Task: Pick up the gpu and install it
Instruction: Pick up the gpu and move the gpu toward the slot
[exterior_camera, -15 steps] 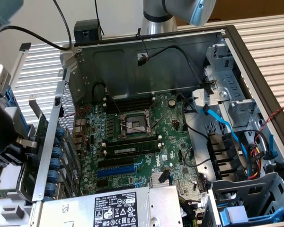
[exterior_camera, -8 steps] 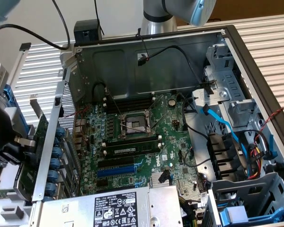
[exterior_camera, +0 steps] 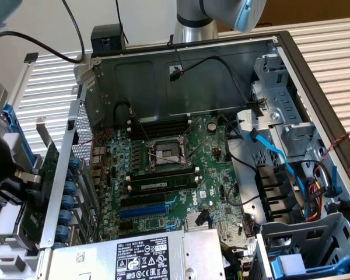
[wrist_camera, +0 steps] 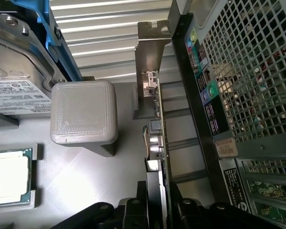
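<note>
The gpu [wrist_camera: 158, 143] stands on edge on a grey stand just outside the computer case, its silver end bracket [wrist_camera: 150, 62] pointing away from the wrist. My gripper [wrist_camera: 158, 207] straddles the card's near end, with one dark finger [wrist_camera: 133, 210] against the black cooler side and the other against the green board side, shut on it. In the exterior view the gpu [exterior_camera: 48, 163] and its bracket [exterior_camera: 42, 131] sit at the far left beside the case's slotted rear wall, with the gripper [exterior_camera: 29, 177] on it.
The open case holds the large green motherboard [exterior_camera: 163, 169] with a blue expansion slot [exterior_camera: 143, 210] and a silver power supply [exterior_camera: 140, 259] at the front. Beside the card are a grey printed block [wrist_camera: 83, 112], a hard drive [wrist_camera: 14, 76], a loose processor [wrist_camera: 9, 176] and the case's mesh wall [wrist_camera: 248, 71].
</note>
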Robot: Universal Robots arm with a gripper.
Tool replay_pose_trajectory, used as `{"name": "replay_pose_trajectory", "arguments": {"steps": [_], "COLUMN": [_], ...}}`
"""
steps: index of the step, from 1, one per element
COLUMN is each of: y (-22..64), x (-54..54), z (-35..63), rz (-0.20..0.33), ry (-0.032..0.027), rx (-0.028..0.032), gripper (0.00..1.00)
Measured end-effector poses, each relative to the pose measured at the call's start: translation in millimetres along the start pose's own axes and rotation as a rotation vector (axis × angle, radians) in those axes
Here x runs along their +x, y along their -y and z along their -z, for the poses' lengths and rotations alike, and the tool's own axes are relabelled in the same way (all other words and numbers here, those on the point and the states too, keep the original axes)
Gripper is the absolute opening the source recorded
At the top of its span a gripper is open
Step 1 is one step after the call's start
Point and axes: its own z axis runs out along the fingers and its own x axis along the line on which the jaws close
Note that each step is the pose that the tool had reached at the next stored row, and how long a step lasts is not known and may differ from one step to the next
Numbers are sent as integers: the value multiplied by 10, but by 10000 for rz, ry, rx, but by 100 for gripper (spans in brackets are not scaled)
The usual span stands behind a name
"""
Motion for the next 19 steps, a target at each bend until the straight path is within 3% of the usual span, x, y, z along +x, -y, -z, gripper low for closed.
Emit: {"name": "replay_pose_trajectory", "arguments": {"steps": [5, 9, 19], "y": [45, 63, 218], "x": [5, -19, -70], "z": [31, 176, 332], "rz": [0, 1, -4], "ry": [-3, -1, -15], "rx": [0, -2, -4], "gripper": [29, 29, 29]}}
